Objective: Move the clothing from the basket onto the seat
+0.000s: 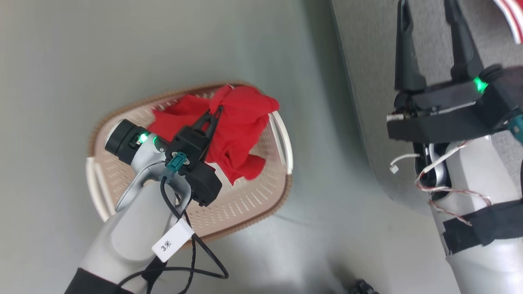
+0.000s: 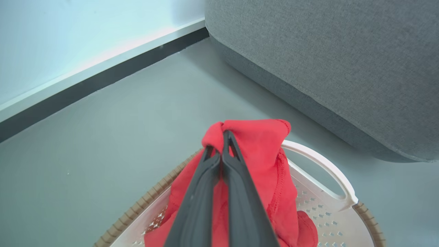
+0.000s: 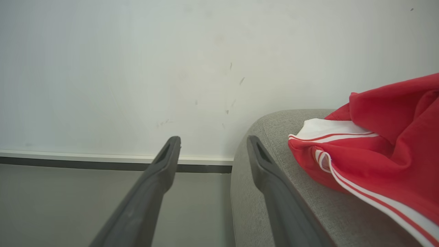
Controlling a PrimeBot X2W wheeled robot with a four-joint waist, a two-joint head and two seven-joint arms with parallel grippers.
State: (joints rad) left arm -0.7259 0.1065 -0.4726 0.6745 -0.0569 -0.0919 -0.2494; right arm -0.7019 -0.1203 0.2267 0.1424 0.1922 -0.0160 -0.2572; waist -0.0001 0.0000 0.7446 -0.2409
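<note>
Red cloth is bunched in the left pincer [image 1: 216,114], whose two dark fingers are pressed tight together on a fold at the top of the red garment [image 1: 241,122]. The garment hangs from that pinch with its lower folds lying inside the basket [image 1: 245,204], which sits on the grey floor [image 1: 122,49]. From the basket, the sofa [image 1: 367,81] lies at about two o'clock in the head view, near but apart. The right pincer [image 1: 427,6] hovers over the sofa's edge with its fingers spread wide and nothing between them. At one o'clock from it, a second red garment [image 1: 512,16] with white stripes lies on the seat.

The step in hand looks like the lift-out. To do it well, I'd raise straight up until the trailing hem is above the brown rim and the white handle [image 1: 284,139] at the basket's three o'clock, since loose cloth could snag there and tip the light basket. Only then swing toward two o'clock, high enough to pass the sofa's rounded edge. The pinch takes only a small fold, so a slow carry seems wise. Let go well in on the cushion, beside the other garment, not on the sloping edge where it might slide off.
</note>
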